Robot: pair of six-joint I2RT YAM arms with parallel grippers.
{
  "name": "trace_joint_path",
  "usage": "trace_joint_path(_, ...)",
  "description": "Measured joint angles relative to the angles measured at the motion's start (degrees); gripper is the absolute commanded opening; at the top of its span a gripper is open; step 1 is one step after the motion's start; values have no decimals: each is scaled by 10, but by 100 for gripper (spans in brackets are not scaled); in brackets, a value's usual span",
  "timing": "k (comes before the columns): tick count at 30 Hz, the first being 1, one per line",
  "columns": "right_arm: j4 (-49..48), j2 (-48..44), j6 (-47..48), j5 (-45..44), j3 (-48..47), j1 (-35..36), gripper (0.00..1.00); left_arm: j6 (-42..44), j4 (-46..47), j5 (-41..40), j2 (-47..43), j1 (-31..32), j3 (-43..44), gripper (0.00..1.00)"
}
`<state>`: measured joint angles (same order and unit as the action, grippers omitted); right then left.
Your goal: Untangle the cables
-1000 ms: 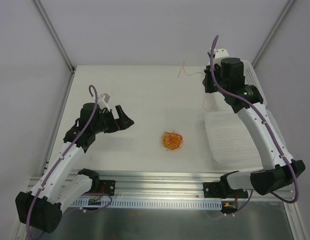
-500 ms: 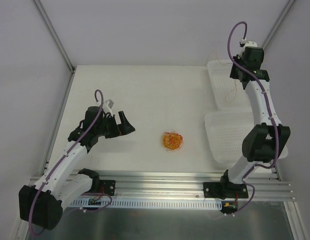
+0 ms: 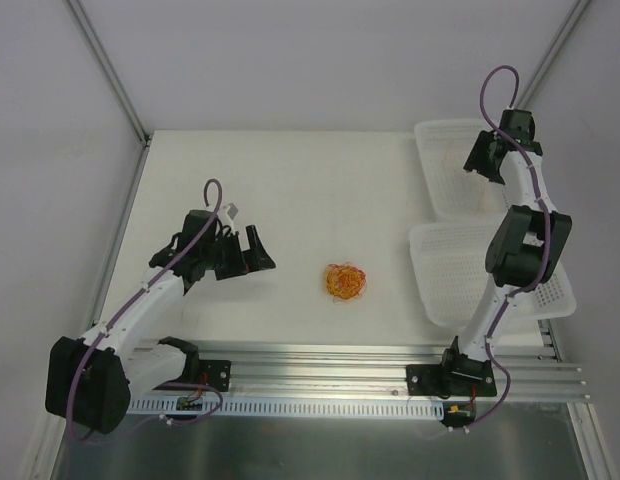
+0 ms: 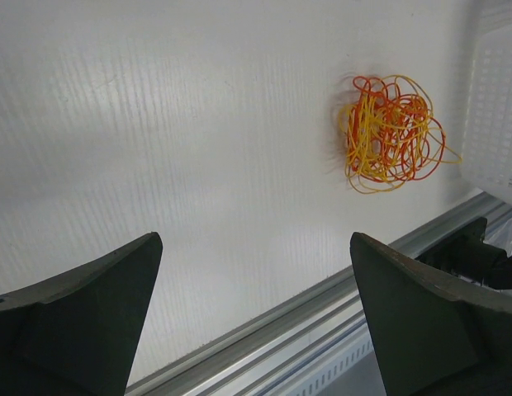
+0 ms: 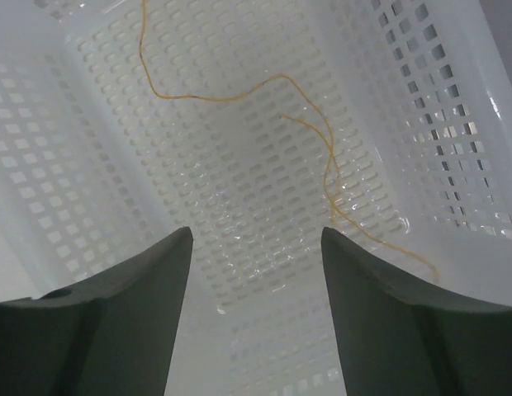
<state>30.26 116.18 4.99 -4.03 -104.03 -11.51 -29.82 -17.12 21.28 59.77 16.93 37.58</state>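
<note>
**One strand in the basket, the knot on the tabletop**

The main clump of cables lies just below the centre of the top view, on the bare tabletop. It is a roundish ball of red-orange and yellow loops with no clear long axis. In my left wrist view it sits at the upper right.

A single pale orange strand lies loose on the floor of the far basket. It wavers from the upper left to the lower right of my right wrist view.

My right pincer hangs over that basket, its jaws apart and holding nothing. A second ago it was over the upper right of the tabletop with the strand dangling from it.

My left pincer is spread wide and empty, left of the clump and apart from it. It has edged slightly rightward, and the clump has not shifted.
</note>
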Motion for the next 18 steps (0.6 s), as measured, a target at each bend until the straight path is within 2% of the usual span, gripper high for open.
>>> trace_joint_path(3,0,-28,-2,8,17,3,74,5,2,10,25,8,5,99)
trace_joint_path(10,1,-179,-6,30,99,44,75,10,9,19,94,50,47,99)
trace_joint_path(15,-16,-303,-36,81,233,127,74,14,20,18,163,103,98,98)
trace_joint_path(18,-40,-346,-66,127,330,185,71,19,22,15,205,135,132,95)
